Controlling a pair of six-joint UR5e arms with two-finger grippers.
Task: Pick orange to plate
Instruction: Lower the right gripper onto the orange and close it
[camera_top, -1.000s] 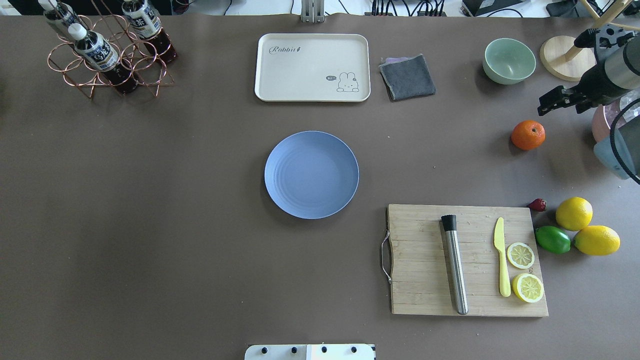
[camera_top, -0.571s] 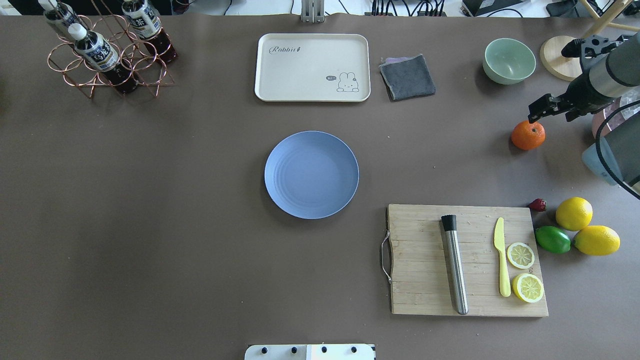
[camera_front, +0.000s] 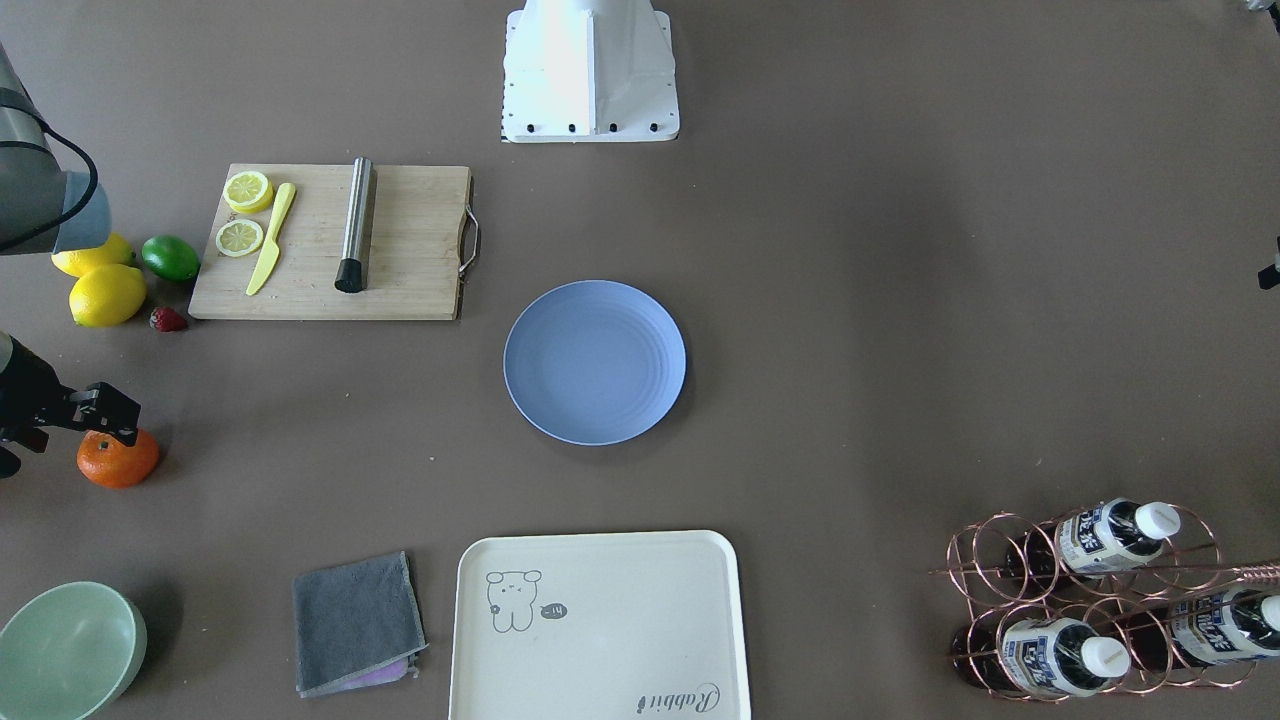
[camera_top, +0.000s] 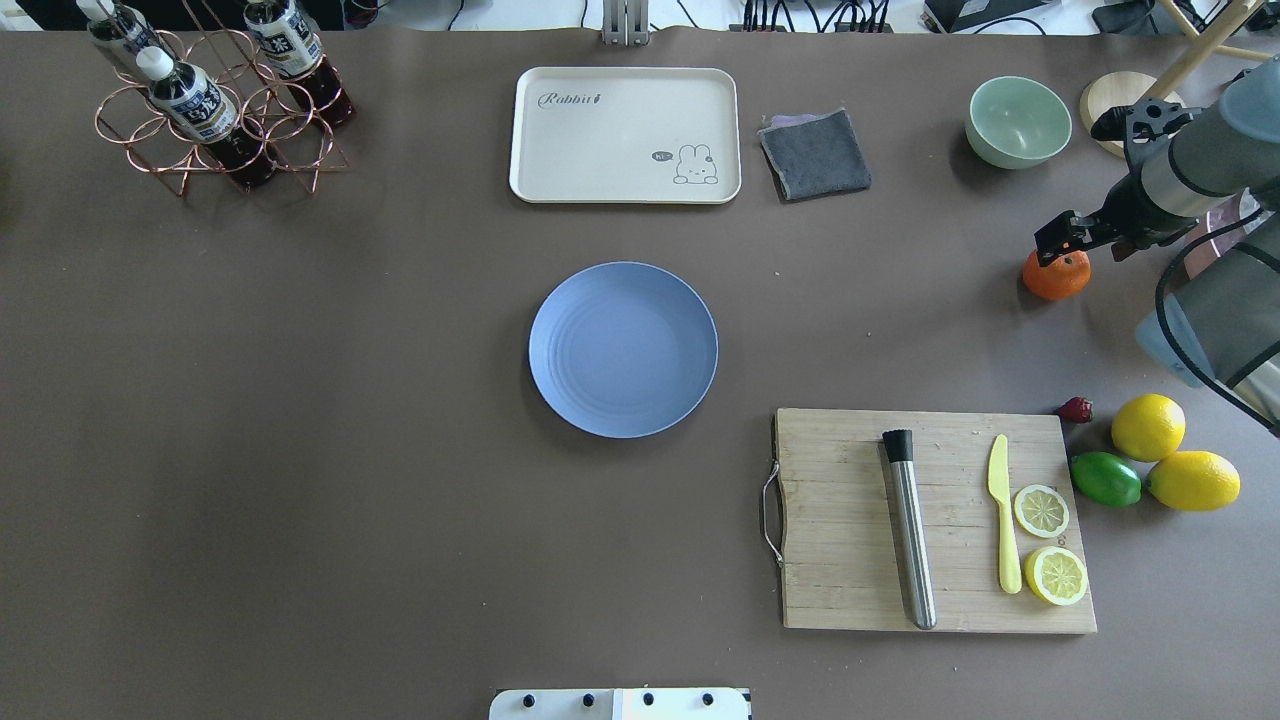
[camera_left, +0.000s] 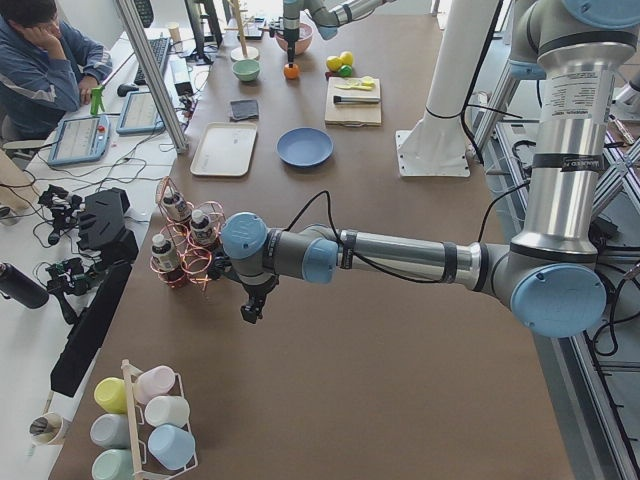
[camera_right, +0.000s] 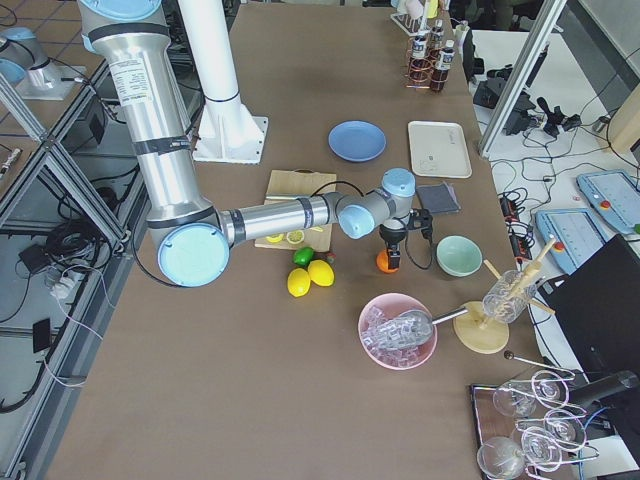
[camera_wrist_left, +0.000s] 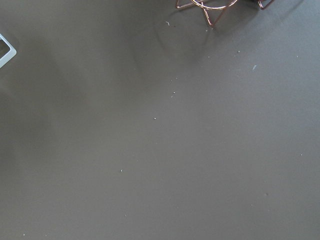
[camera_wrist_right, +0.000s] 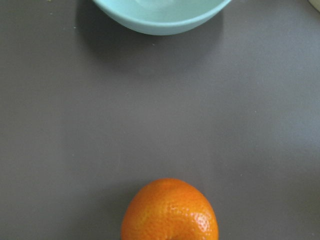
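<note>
The orange (camera_top: 1060, 281) lies on the brown table at the right, far from the blue plate (camera_top: 623, 349) in the middle, which has nothing on it. My right gripper (camera_top: 1060, 240) hangs just over the orange's far edge, its fingers apart and holding nothing. The front-facing view shows that gripper (camera_front: 105, 410) right above the orange (camera_front: 117, 462). In the right wrist view the orange (camera_wrist_right: 170, 212) sits at the bottom edge, with no fingers showing. My left gripper (camera_left: 250, 310) shows only in the exterior left view, beside the bottle rack, holding nothing; whether it is open is unclear.
A pale green bowl (camera_top: 1018, 121) stands beyond the orange, and a pink bowl (camera_right: 398, 330) lies to its right. Two lemons (camera_top: 1147, 427), a lime (camera_top: 1105, 479) and a cutting board (camera_top: 840, 520) are nearer the robot. A cream tray (camera_top: 625, 135), grey cloth (camera_top: 815, 153) and bottle rack (camera_top: 215, 100) line the far side.
My right gripper has moved left and down from beside the orange to just over it. The orange and plate have not moved.
</note>
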